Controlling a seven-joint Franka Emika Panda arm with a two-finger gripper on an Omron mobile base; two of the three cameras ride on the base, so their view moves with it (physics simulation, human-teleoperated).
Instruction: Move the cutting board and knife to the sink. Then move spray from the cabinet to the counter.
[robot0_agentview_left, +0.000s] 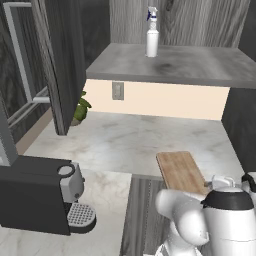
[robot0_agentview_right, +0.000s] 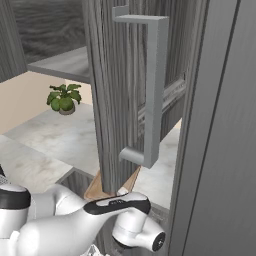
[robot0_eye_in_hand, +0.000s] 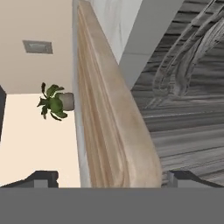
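The tool (robot0_eye_in_hand: 112, 178) stands wide, its tips either side of the board's (robot0_eye_in_hand: 109, 131) near edge, not yet closed on it. The board lies on the bench (robot0_agentview_left: 115, 137), jutting over its front edge, so that move looks unfinished. The spray (robot0_agentview_left: 152, 34) stands on the cabinet shelf (robot0_agentview_left: 190, 67), untouched.

Beige backsplash (robot0_agentview_left: 165, 100) w/ wall outlet (robot0_agentview_left: 118, 91), small potted plant (robot0_agentview_right: 64, 98), black coffee machine (robot0_agentview_left: 37, 197)
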